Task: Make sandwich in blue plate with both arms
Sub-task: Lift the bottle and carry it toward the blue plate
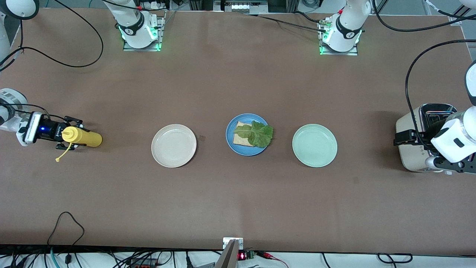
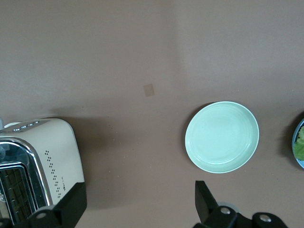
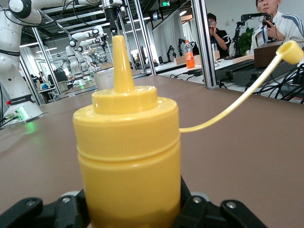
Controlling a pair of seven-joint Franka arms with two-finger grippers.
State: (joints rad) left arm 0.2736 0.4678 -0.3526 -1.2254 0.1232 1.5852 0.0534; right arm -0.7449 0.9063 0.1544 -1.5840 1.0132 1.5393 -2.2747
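Observation:
The blue plate (image 1: 230, 144) sits mid-table between two other plates and shows at the edge of the left wrist view (image 2: 301, 159). On it lies one bread slice (image 1: 241, 140) with a green lettuce leaf (image 1: 257, 134) on top. My right gripper (image 1: 70, 134) (image 3: 128, 209), at the right arm's end of the table, is shut on an upright yellow sauce bottle (image 1: 84, 137) (image 3: 128, 152) whose cap dangles on its strap. My left gripper (image 1: 418, 141) (image 2: 137, 204) hangs open and empty over the toaster (image 1: 411, 150) (image 2: 47, 156).
A beige-white plate (image 1: 173, 145) stands toward the right arm's end, a pale green plate (image 1: 314, 145) (image 2: 222, 137) toward the left arm's end. Cables trail along the table's edges.

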